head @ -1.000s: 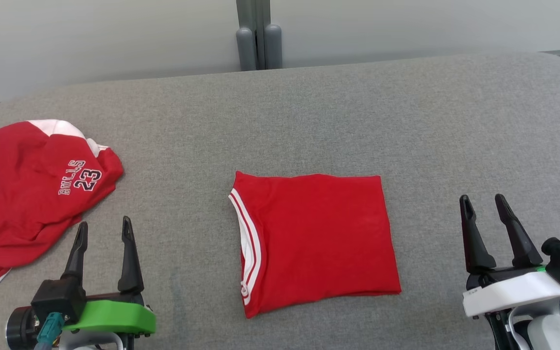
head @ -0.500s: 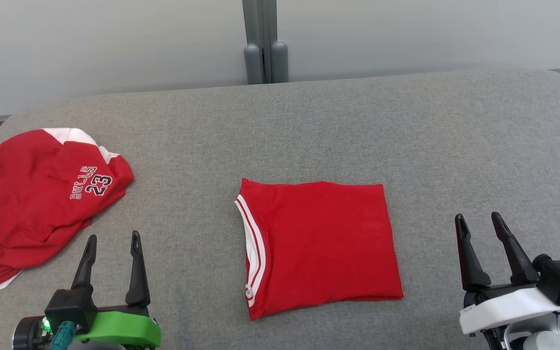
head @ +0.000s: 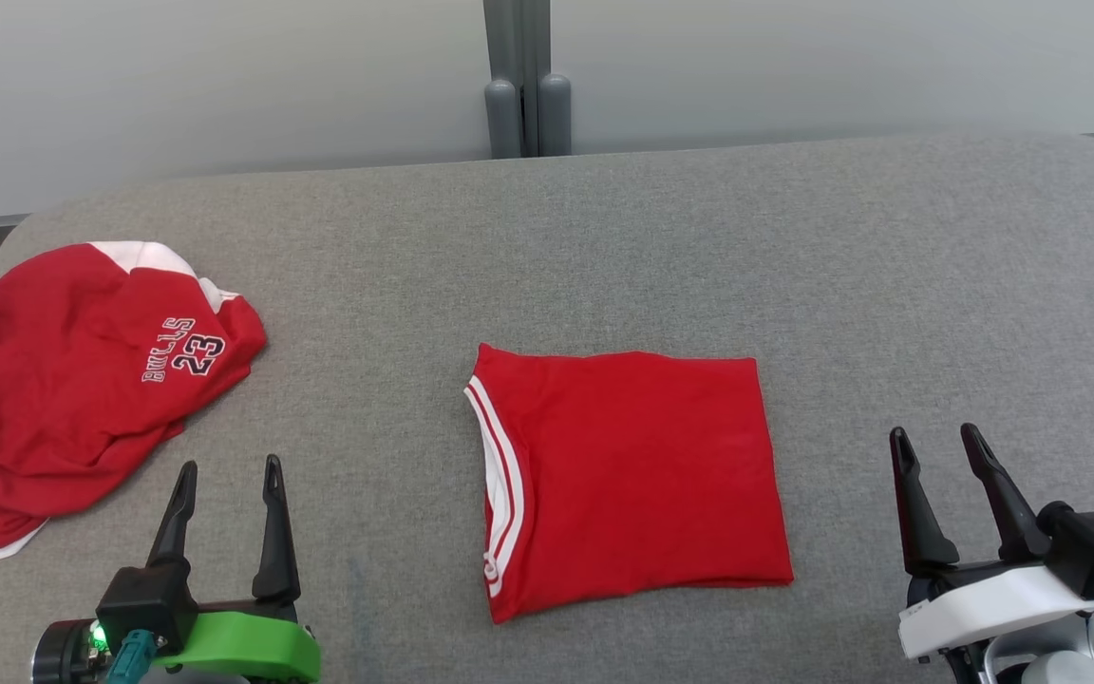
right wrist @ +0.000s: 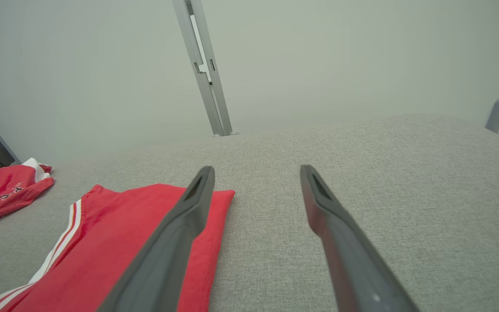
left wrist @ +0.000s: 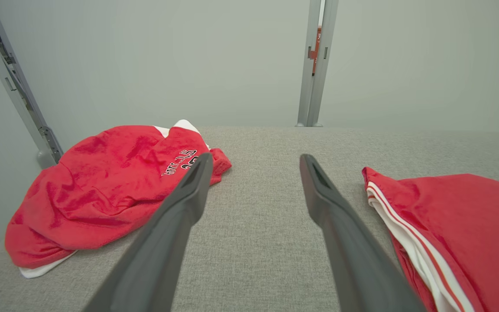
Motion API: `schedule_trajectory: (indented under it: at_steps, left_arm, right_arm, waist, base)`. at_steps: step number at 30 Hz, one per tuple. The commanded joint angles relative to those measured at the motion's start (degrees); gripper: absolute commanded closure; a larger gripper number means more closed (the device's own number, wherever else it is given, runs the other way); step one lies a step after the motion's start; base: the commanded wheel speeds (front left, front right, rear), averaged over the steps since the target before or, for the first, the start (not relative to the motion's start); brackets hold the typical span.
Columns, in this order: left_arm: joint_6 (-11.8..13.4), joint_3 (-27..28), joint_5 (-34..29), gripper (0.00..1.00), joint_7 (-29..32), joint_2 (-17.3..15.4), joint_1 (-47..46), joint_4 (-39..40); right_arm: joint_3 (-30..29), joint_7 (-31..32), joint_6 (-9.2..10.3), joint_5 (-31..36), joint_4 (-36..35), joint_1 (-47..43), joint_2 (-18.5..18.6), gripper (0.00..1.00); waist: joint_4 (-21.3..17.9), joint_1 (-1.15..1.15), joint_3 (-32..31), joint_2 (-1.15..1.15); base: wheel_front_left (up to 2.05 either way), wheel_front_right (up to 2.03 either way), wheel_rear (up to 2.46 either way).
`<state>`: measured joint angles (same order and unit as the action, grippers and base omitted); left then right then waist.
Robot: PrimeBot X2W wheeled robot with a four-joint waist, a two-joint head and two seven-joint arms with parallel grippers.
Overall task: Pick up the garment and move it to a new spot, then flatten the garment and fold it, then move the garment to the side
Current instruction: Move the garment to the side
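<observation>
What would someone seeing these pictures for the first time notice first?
The neatly folded red garment with white-striped trim, lying flat in the middle of the grey padded surface, draws the eye first. Next comes the crumpled red jersey printed BULLS 23, heaped at the surface's far left edge. The left claw and right claw stand open and empty at the near corners.

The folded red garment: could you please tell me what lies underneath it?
Grey upholstered surface shows all round the folded red garment; whatever lies beneath it or between its layers is covered.
</observation>
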<state>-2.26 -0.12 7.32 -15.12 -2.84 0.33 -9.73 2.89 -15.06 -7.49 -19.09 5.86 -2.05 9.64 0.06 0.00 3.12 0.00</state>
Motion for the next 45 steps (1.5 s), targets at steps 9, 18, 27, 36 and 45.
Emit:
schedule_trajectory:
  at_steps: [9, 18, 27, 36, 45]
  left_arm:
    - [0.36, -0.06, 0.31, 0.0, -0.01, -0.12, 0.74, -0.2]
    - [0.21, 0.26, 0.36, 0.0, -0.01, -0.12, 0.41, -0.41]
    - [0.43, 0.14, 0.54, 0.0, -0.01, -0.12, 0.34, -0.17]
    - [0.81, -0.18, 0.76, 0.0, -0.01, -0.13, -1.4, -0.1]
    - [1.03, -2.05, 1.07, 0.0, -0.01, -0.13, -3.97, -0.35]
  right_arm:
    - [0.48, -0.15, 0.01, 0.56, 0.97, 0.32, 0.26, 0.0]
    - [0.86, -0.15, 0.01, 0.6, 1.58, 0.57, 0.31, 0.0]
    - [1.43, -0.16, 0.01, 0.57, 1.83, 1.26, 0.47, 0.0]
    - [8.41, 1.17, 0.01, 0.8, 4.37, 10.35, 2.39, 0.0]
    - [12.98, 5.74, 0.01, 0.81, 15.92, 21.24, 2.59, 0.0]
  waist:
    - [0.09, 0.0, -0.06, 0.0]
    - [0.21, 0.0, -0.16, 0.0]
    - [0.26, 0.0, 0.26, 0.0]
    - [0.17, 0.0, 2.19, 0.0]
    - [2.61, 0.0, 4.71, 0.0]
  base:
    - [0.0, 0.0, 0.0]
    - [0.0, 0.0, 0.0]
    - [0.0, 0.0, 0.0]
    - [0.0, 0.0, 0.0]
    - [0.0, 0.0, 0.0]
